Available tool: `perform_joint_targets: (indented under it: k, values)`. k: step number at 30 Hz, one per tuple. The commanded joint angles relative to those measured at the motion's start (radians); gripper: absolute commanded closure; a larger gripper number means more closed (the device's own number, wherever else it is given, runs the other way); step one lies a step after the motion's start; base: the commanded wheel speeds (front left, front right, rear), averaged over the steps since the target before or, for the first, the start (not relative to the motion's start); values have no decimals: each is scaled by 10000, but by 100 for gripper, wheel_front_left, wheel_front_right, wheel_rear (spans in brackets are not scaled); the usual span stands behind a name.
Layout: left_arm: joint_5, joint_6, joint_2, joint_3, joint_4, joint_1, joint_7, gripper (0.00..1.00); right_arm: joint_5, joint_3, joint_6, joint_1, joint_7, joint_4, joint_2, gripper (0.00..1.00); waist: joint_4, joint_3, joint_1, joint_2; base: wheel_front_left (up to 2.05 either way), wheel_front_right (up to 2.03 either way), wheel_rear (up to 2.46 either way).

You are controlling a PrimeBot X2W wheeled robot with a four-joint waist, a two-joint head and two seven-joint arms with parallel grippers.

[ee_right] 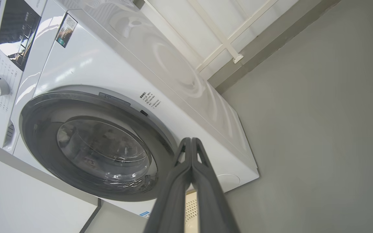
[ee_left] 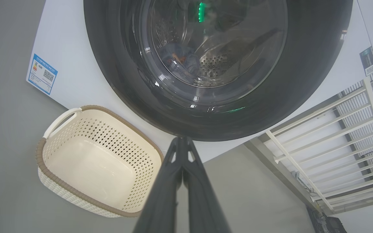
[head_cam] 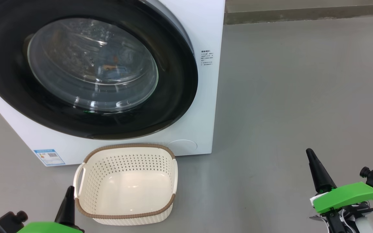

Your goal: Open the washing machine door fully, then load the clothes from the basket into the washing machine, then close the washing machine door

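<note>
washing machine door (head_cam: pixel 86 69): shut, rigid, glossy, judged slippery, best gripped at its rim | clothes (ee_left: pixel 180 60): soft, inside behind glass | basket (head_cam: pixel 126 146): empty, on floor (head_cam: pixel 287 97) below door | left hand (head_cam: pixel 69 191), right hand (head_cam: pixel 309 153): both closed, empty

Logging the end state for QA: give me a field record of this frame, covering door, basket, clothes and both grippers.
door: round glossy black washing machine door with clear glass window, closed on the white front-loading washing machine
basket: cream-white perforated plastic basket with brown rim, empty, on the grey floor in front of the machine
clothes: light-blue clothes with orange print, inside the drum, seen through the glass
left gripper: left gripper shut, holding nothing
right gripper: right gripper shut, holding nothing
</note>
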Motion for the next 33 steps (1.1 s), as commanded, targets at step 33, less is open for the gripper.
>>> perform_joint_targets:
  k: [33]
  values:
    - [-3059, -118, -175, 791, -4, -619, 879, 100, 3092, -771, -8, 230, 985, -480, 554, 100, 8, 10, -1, 0, 0, 0, 0]
